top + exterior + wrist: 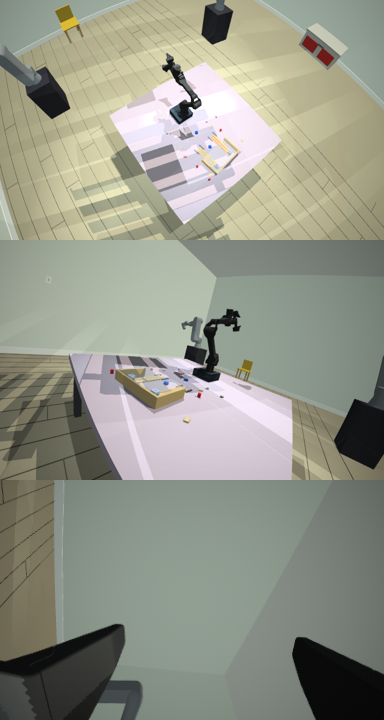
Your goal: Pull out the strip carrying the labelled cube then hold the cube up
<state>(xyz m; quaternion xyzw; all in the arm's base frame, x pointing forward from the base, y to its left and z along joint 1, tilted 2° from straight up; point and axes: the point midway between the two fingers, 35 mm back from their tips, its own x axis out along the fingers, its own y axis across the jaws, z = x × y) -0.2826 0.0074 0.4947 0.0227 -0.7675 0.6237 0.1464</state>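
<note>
A pale zigzag strip [204,154] [154,378] and an orange-lined strip [219,143] [171,390] lie side by side within a three-sided wooden wall [228,162] [135,389]. A light-blue cube [216,166] [131,376] is at the zigzag strip's far end. Another light-blue cube [229,152] [155,391] is at the orange-lined strip's far end. Cube labels are too small to read, and I cannot tell which strip is whole. My gripper [165,60] [240,321] [208,640] is open and empty, raised high and facing away from the strips.
Dark rods flank the strips' near ends. A blue piece [209,146] [166,383] lies between the strips, another [196,132] [186,379] nearer the arm's base. Red pieces, including one [220,129] [199,395] beside the wall, and small tan pieces lie around on the table [249,124] [240,438].
</note>
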